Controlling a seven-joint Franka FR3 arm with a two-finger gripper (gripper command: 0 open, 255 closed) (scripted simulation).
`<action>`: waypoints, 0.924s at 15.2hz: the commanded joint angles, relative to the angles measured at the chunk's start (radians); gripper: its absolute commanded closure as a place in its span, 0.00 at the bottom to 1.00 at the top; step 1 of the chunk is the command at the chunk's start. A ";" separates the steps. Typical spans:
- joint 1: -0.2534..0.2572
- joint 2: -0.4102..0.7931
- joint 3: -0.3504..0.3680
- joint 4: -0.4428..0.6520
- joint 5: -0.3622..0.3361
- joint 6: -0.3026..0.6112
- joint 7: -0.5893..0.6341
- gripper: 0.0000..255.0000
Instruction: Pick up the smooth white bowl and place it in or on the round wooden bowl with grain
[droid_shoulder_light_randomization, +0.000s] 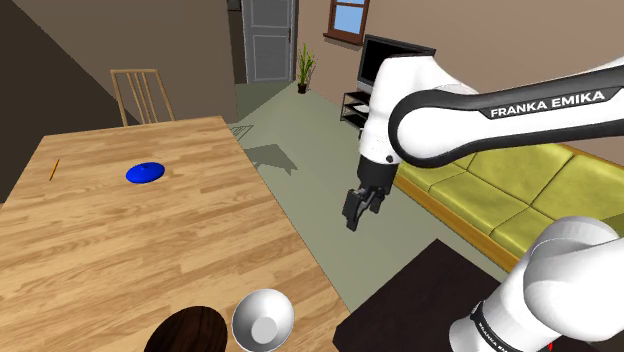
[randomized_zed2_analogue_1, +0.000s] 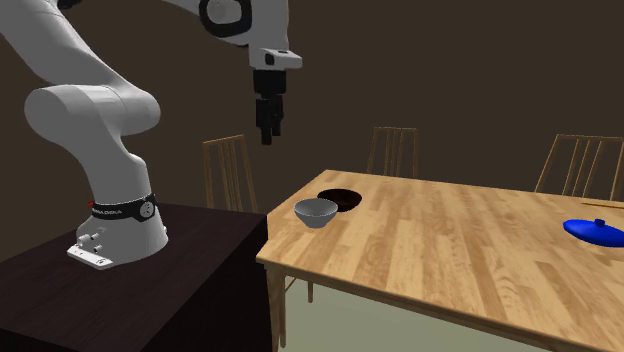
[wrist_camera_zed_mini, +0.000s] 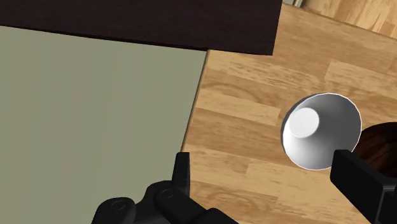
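A smooth white bowl (droid_shoulder_light_randomization: 262, 319) (randomized_zed2_analogue_1: 316, 211) (wrist_camera_zed_mini: 321, 130) stands upright near the wooden table's corner closest to the stand. Right beside it sits a dark round wooden bowl (droid_shoulder_light_randomization: 187, 332) (randomized_zed2_analogue_1: 340, 199) (wrist_camera_zed_mini: 378, 143), and the two nearly touch. My black gripper (droid_shoulder_light_randomization: 357, 210) (randomized_zed2_analogue_1: 267, 130) (wrist_camera_zed_mini: 272, 184) hangs open in the air, well above the bowls and off the table's edge, over the floor. Nothing is between its fingers (wrist_camera_zed_mini: 182, 173). In the wrist view the white bowl lies far below, closer to one finger than the other.
A blue disc (droid_shoulder_light_randomization: 146, 172) (randomized_zed2_analogue_1: 595, 231) and a pencil (droid_shoulder_light_randomization: 54, 169) lie far along the table (droid_shoulder_light_randomization: 150, 240). Wooden chairs (randomized_zed2_analogue_1: 395, 150) stand around it. The dark stand (randomized_zed2_analogue_1: 150, 290) adjoins the table's corner. A yellow-green sofa (droid_shoulder_light_randomization: 480, 190) lies behind the arm.
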 joint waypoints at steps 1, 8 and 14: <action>0.005 0.065 0.035 -0.014 0.018 0.090 0.022 0.00; 0.004 0.333 0.160 -0.005 0.024 0.377 0.126 0.00; -0.022 0.619 0.241 0.062 -0.131 0.605 0.306 0.00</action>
